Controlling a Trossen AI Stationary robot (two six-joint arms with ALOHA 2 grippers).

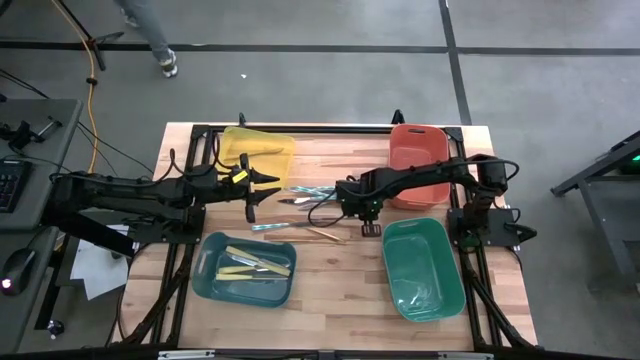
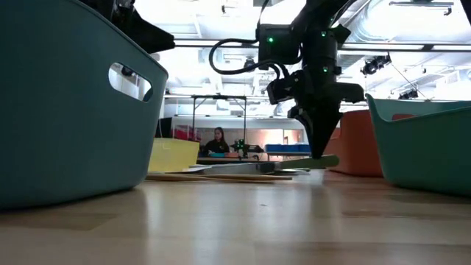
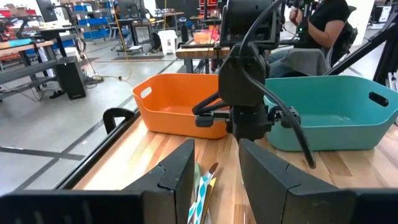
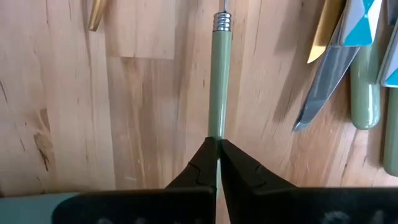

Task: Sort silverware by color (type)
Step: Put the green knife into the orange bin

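The right tool (image 4: 217, 149) is pinching the sage-green, metal-collared utensil handle (image 4: 219, 81) at the wooden desk's (image 1: 340, 290) centre; lifting straight up should be clearing neighbours before heading toward the five-o'clock teal bin (image 1: 422, 268).

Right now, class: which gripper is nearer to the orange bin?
Right. The right gripper hangs just beside the orange bin, over the loose silverware. The left gripper sits farther off, near the yellow bin.

grey floor (image 1: 330, 25), wkshop benches (image 3: 37, 37), ceiling lights (image 2: 412, 6)
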